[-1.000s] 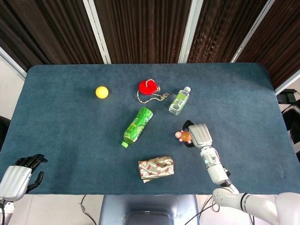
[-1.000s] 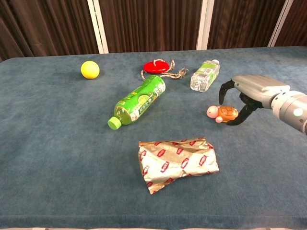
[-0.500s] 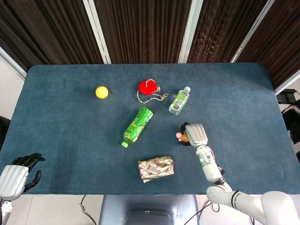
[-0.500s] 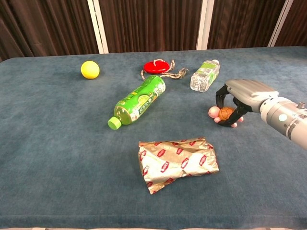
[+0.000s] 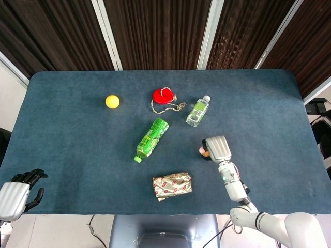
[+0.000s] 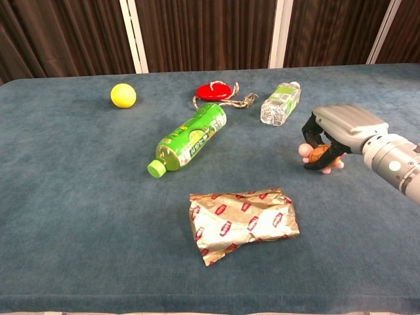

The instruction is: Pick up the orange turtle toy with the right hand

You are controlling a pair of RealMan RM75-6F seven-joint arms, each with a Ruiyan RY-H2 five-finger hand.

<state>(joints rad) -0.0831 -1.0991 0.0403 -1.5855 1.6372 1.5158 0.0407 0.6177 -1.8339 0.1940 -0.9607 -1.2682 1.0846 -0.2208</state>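
The orange turtle toy (image 6: 317, 155) with pink head and feet is gripped inside my right hand (image 6: 338, 128), whose dark fingers curl around it. It is still on the blue table (image 6: 79, 197). From the head view only the toy's pink and orange edge (image 5: 204, 152) peeks out left of the right hand (image 5: 217, 148). My left hand (image 5: 15, 194) hangs at the table's near left corner, off the cloth, fingers curled and holding nothing.
A green bottle (image 6: 189, 138) lies at the centre, a crumpled foil snack bag (image 6: 243, 221) in front of it. A clear bottle (image 6: 280, 103), a red disc with rope (image 6: 218, 91) and a yellow ball (image 6: 123, 95) lie farther back.
My right hand closed around the turtle toy, shifting right. The left hand stayed about where it was at the table's corner.
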